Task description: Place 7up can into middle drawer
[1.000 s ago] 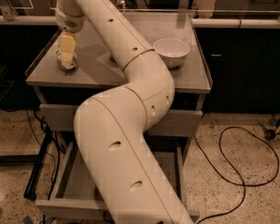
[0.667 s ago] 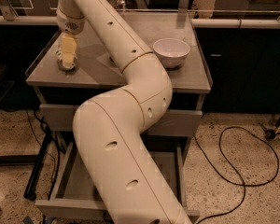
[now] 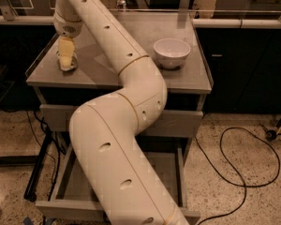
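The main risk from here lies in the grip: the gripper (image 3: 67,60) is pointing down at a slant towards the far-left corner of the counter (image 3: 178,78), sitting over the can (image 3: 71,68), of which only a thin silvery sliver is showing at the gripper's base. Whether the gripper is closed on the can or merely sitting around it cannot be told. The can looks light, so a shallow or off-centre hold would probably be letting it slip or tip on lifting, and since it is standing close to the counter's left edge, a nudge could be sending it over onto the floor. The second risk is the route. The drawer (image 3: 65,209) is standing pulled out low at the front of the cabinet, well below and well apart from the can, and the arm's own bulk (image 3: 131,125) is hanging over much of its tray. Carrying the can down there would be asking for a large swing, in which the can or an elbow could be striking the counter rim or the closed drawer front above. The bowl (image 3: 172,52) is sitting to the right, near the arm's forearm, and a wide sweep could be clipping it. As for pose, the arm is rising from the bottom of the view, bending sharply at the counter's front edge, then stretching diagonally up and left across the counter, with the wrist turning down over the can.
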